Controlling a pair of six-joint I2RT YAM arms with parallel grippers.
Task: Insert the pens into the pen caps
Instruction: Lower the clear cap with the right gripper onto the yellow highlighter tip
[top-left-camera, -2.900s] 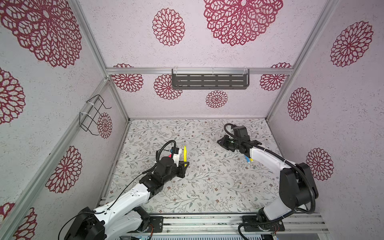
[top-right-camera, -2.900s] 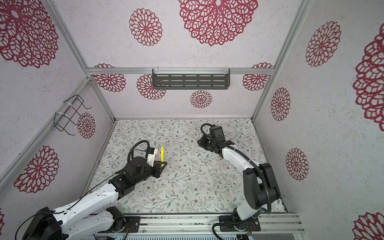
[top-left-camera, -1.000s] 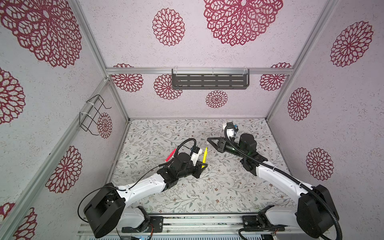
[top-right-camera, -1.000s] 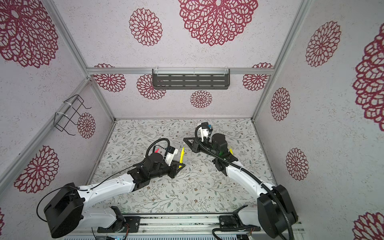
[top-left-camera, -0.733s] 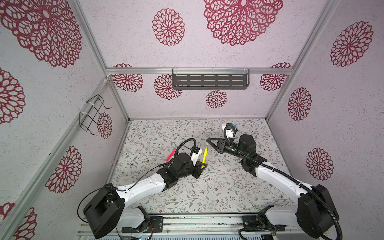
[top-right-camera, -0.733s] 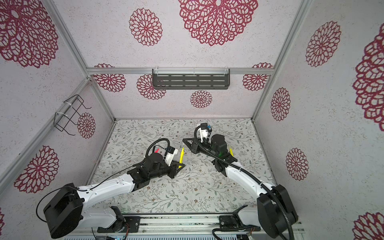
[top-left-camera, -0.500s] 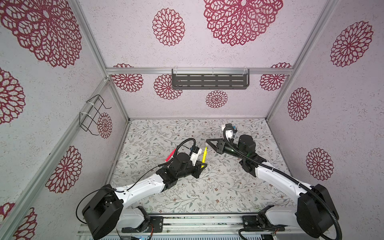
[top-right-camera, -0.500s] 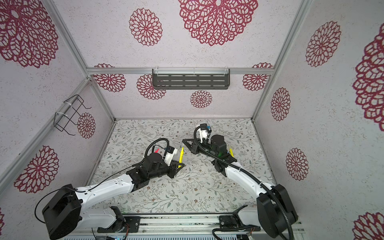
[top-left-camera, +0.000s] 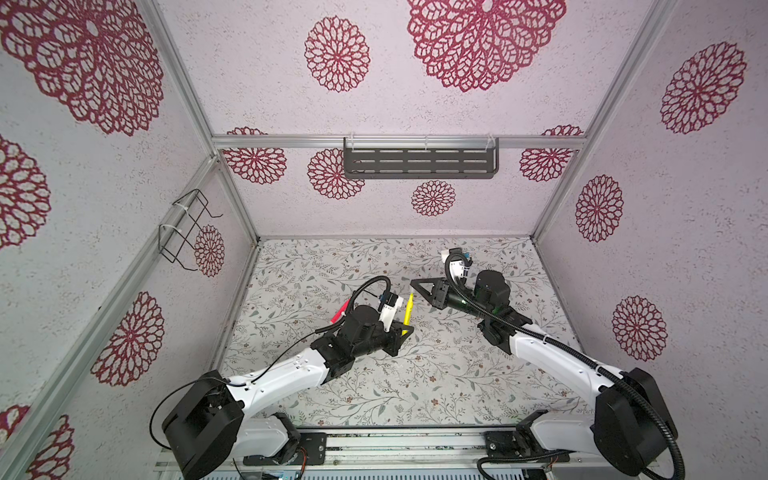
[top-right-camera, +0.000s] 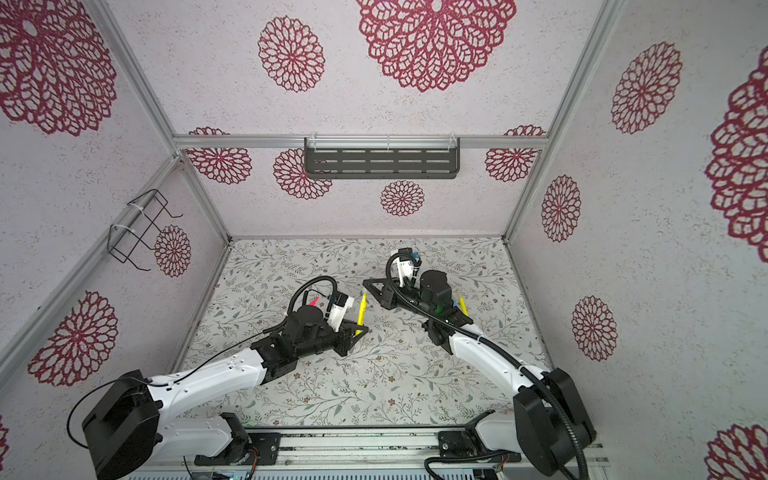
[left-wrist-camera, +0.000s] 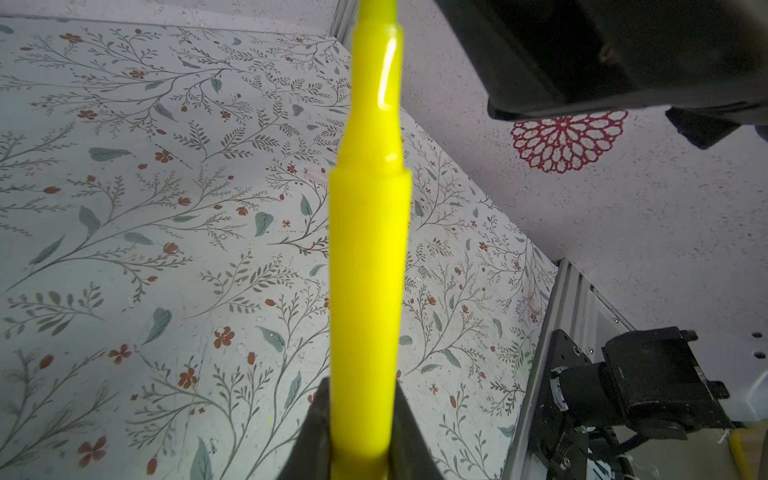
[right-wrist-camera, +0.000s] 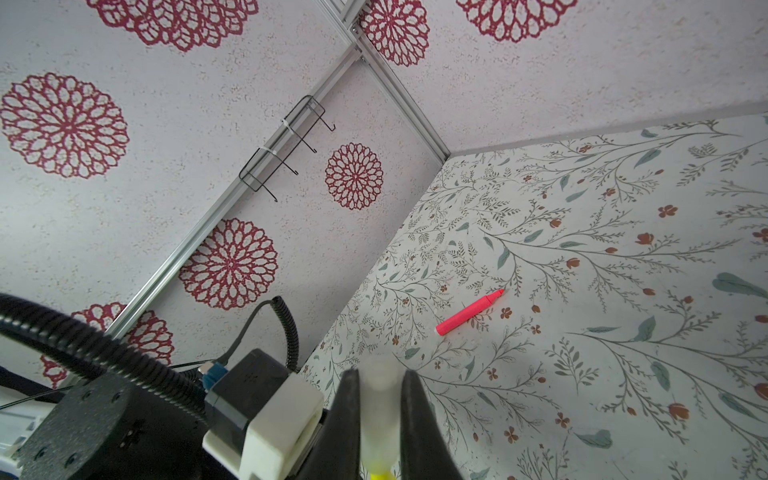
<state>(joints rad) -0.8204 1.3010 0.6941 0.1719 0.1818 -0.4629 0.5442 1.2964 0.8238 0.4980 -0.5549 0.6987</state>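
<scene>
Notably, the held yellow pen has its tip cut off only by the top edge of the left wrist view.

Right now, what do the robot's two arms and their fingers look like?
The left arm and right arm both have smooth white shells joined by chunky black joints. Ribbed black cables loop over each wrist, and each wrist carries a small white camera block. The fingers are black, flat and tapering.
</scene>
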